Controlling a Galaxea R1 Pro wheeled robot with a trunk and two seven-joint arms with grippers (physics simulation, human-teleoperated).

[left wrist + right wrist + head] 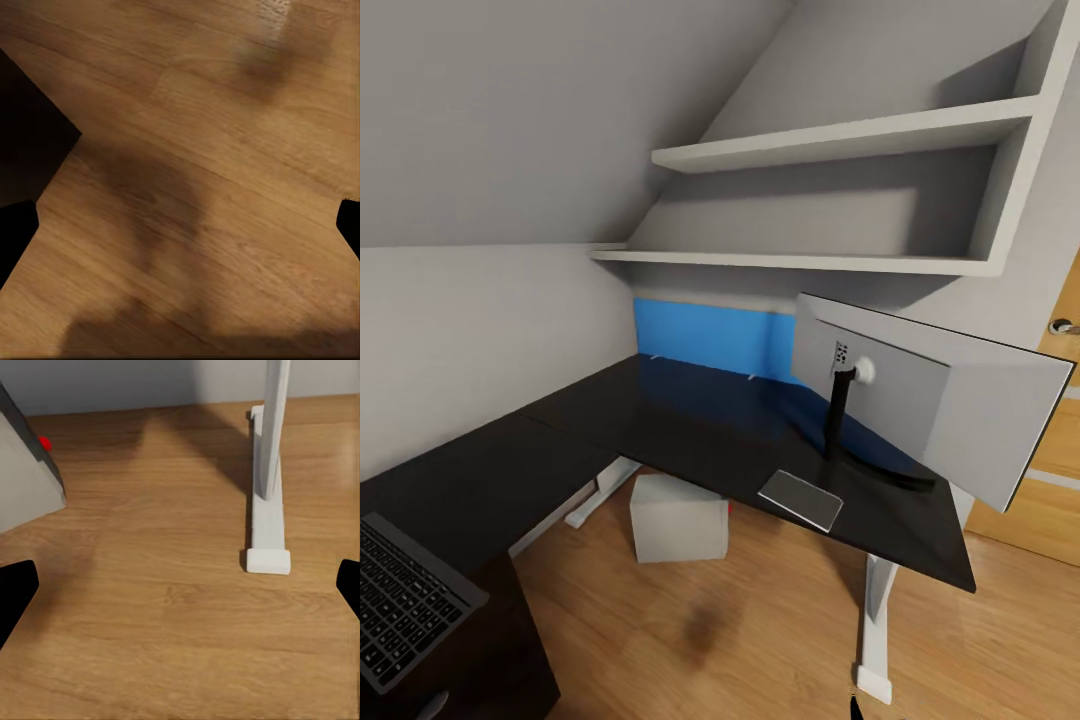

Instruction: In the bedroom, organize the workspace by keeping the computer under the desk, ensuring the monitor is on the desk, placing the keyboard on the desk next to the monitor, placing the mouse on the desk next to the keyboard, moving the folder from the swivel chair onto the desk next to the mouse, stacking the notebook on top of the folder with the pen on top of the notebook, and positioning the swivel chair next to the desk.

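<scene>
Slim dark-grey keyboard with black keys (405, 605) sits on near black surface, far from thin light-grey monitor (930, 400) on glossy black L-shaped desk (690, 420). Both grippers spread open, empty, over wood floor (210, 187). Approach keyboard squarely, grasp long edge.

Little of the robot's body shows. In each wrist view, two plain black finger tips (15, 236) (15, 596) jut in from opposite edges, flat and matte, with angled ends and no visible markings, screws or cables.

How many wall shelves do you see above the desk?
2. The upper shelf and the lower shelf sit one above the other, over the desk, behind the monitor.
</scene>
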